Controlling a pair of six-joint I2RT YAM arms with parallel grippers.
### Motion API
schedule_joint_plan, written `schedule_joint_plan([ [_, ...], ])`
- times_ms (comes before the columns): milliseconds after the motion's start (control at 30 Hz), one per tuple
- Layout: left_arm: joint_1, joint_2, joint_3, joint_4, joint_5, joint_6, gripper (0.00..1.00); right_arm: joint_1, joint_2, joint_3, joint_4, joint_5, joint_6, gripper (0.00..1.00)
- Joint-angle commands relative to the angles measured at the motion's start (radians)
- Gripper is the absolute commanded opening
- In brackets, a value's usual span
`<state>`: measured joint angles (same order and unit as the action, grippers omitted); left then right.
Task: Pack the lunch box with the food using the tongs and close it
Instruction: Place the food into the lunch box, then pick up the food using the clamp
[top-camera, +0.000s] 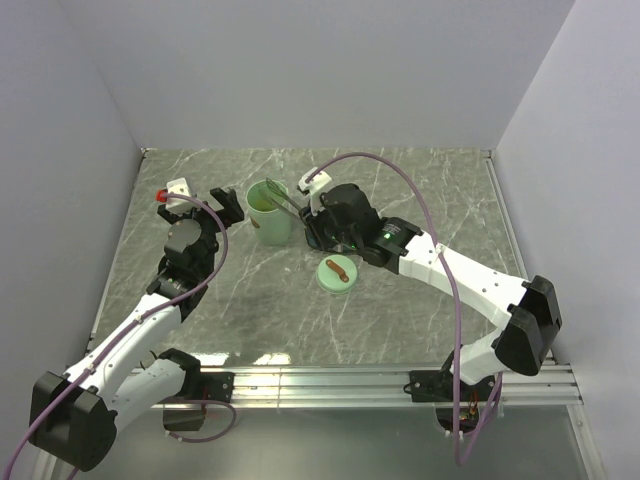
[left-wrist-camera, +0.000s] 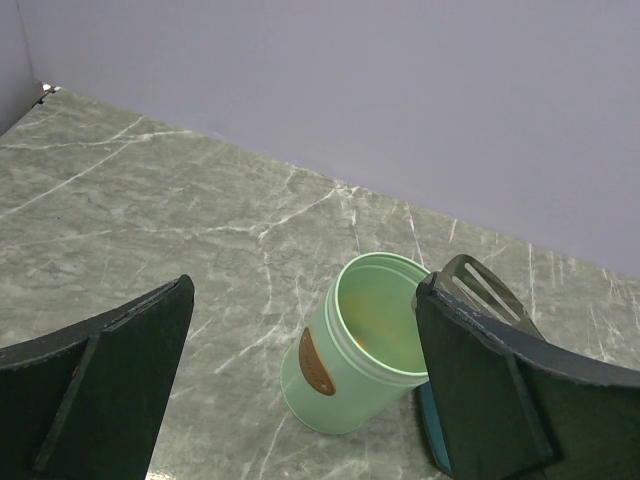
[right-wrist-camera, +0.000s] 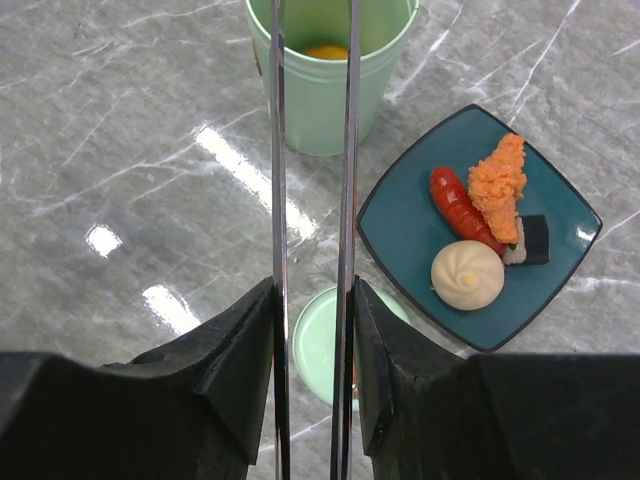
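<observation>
grey steel tongs sit pinched between the right gripper fingers, jaws only narrowly apart, their tips reaching just ahead over the mint lunch box. they look thin, springy and slick, best held low on the arms as now. the left gripper hangs wide open, holding nothing, the box just ahead of it. only the right wrist view shows the plate to its right, with sausage, fried chunk and beige ball, and an orange piece inside the box.
</observation>
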<state>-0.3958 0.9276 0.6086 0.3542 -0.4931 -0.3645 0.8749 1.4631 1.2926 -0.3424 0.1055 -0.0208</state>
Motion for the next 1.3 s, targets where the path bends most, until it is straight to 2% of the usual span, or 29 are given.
schedule_joint_plan([
  [0,0.003,0.002,-0.004,0.048,-0.001,-0.016,0.99,0.009,-0.004,0.042,0.066,0.017,-0.007,0.42],
  [367,0.005,0.005,-0.003,0.052,0.004,-0.016,0.99,0.007,-0.141,-0.091,0.083,0.221,0.031,0.42],
  [600,0.005,0.005,-0.004,0.052,0.011,-0.016,0.99,-0.004,-0.201,-0.197,0.062,0.321,0.085,0.47],
  [833,0.005,0.008,-0.003,0.051,0.018,-0.017,1.00,-0.016,-0.172,-0.243,0.066,0.330,0.116,0.49],
  [1267,0.005,0.008,-0.006,0.054,0.013,-0.016,0.99,-0.062,-0.027,-0.228,0.026,0.387,0.156,0.53],
])
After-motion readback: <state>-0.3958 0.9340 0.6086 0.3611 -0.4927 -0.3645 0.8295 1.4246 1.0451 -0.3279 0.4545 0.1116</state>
